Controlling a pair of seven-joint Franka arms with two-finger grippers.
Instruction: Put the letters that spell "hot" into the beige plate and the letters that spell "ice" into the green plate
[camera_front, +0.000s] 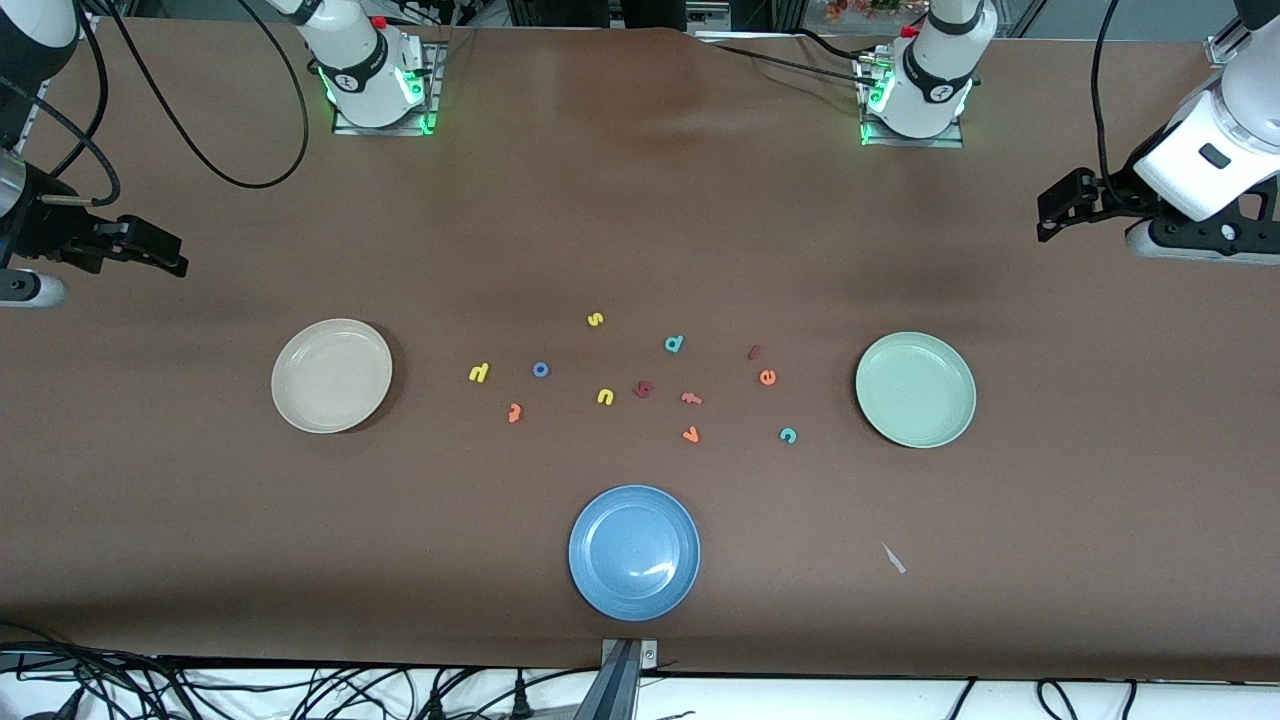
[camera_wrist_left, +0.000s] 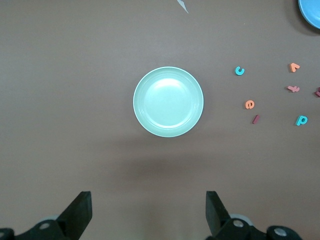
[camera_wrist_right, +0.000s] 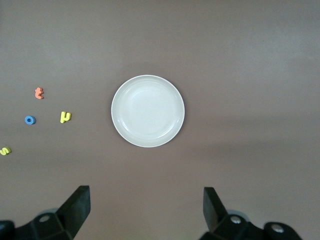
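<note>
Front view, both claws open, raised, well apart from letters

The beige plate (camera_front: 331, 376) lies toward the right arm's end of the table (camera_front: 640, 200), the green plate (camera_front: 915, 389) toward the left arm's end, and a third plate (camera_front: 634, 552) at the table's edge nearest the front camera, midway between them. All the letters lie on the table between the two end plates: h (camera_front: 479, 373), o (camera_front: 541, 369) and t (camera_front: 514, 412) nearer the beige plate; i (camera_front: 755, 352), e (camera_front: 767, 377) and c (camera_front: 788, 435) nearer the green plate.
</note>
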